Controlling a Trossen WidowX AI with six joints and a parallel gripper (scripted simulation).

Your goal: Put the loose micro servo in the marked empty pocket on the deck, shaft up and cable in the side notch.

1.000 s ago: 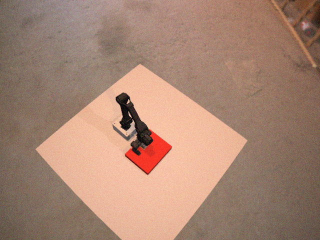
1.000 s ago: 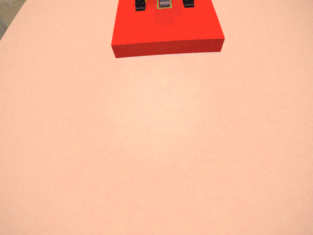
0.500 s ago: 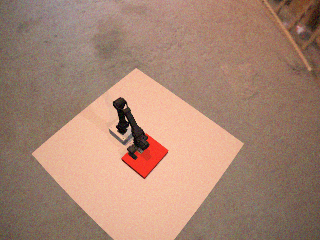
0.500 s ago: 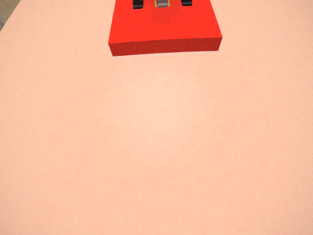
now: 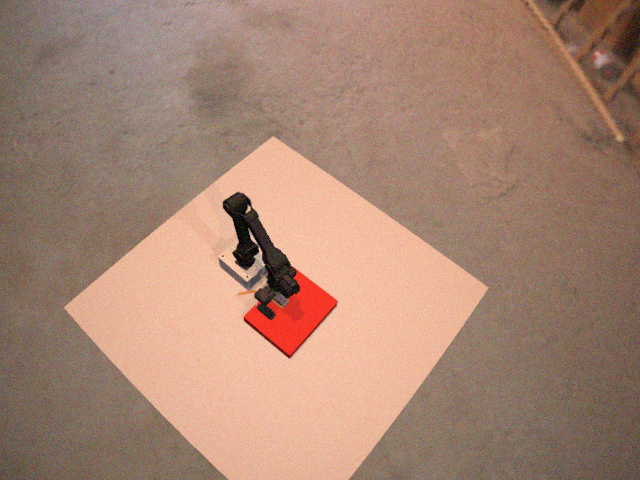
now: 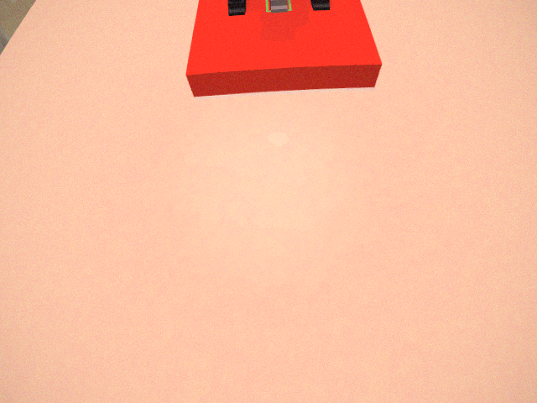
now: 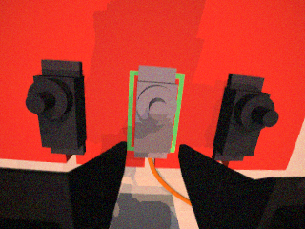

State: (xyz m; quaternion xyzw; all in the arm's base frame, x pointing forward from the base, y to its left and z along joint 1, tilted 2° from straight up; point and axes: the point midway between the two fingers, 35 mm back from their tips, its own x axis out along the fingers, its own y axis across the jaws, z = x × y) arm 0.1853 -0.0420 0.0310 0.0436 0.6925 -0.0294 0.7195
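Note:
The grey micro servo [image 7: 154, 129] [image 6: 278, 6] stands inside the green pocket outline [image 7: 179, 110] on the red deck [image 7: 107, 43] [image 5: 299, 333] [image 6: 282, 52]. Its round output shaft faces up. Its ears look level with the outline's ends, but the frames do not show whether they touch the deck. The orange cable [image 7: 167, 183] [image 5: 246, 293] leaves its near end at the notch and curves right past the deck edge. My gripper [image 7: 152, 149] is open around the servo's near end, with a gap on each side. The pocket's inside is hidden under the servo.
Two black servos stand on the deck, one to the left [image 7: 62, 114] [image 6: 237, 7] and one to the right [image 7: 242, 124] [image 6: 320, 4] of the grey servo. The pale arm base [image 5: 242, 273] is beside the deck's near edge.

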